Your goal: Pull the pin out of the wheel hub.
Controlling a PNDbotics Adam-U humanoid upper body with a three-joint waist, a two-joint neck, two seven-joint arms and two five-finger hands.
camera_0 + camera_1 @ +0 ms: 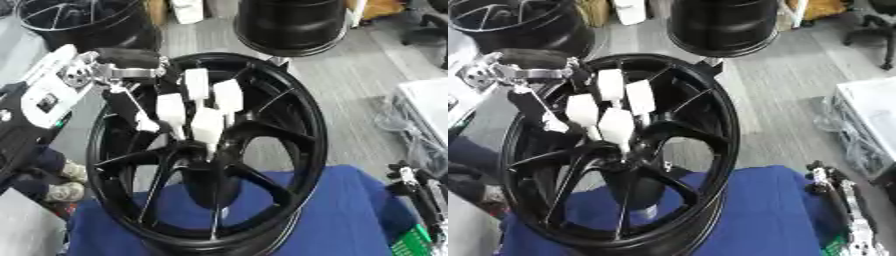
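A black spoked wheel (302, 115) lies face up on a blue cloth (350, 215). My left hand (188, 107), black and silver, comes in from the upper left and reaches into the wheel's face. Its fingers (617, 125) slant down over the wheel's upper left, and the lowest tip is clear of the hub (199, 159). The thumb (144, 125) stays apart to the left. A thin pale stub shows just below the lowest white block at the hub; the block hides most of the pin. My right hand (418, 192) rests at the lower right, fingers up and relaxed, away from the wheel.
Two more black rims stand on the floor behind, one at the upper left (87, 22) and one at the top centre (293, 25). A white surface with clear plastic (427, 115) lies at the right. A green item (409, 246) sits in the lower right corner.
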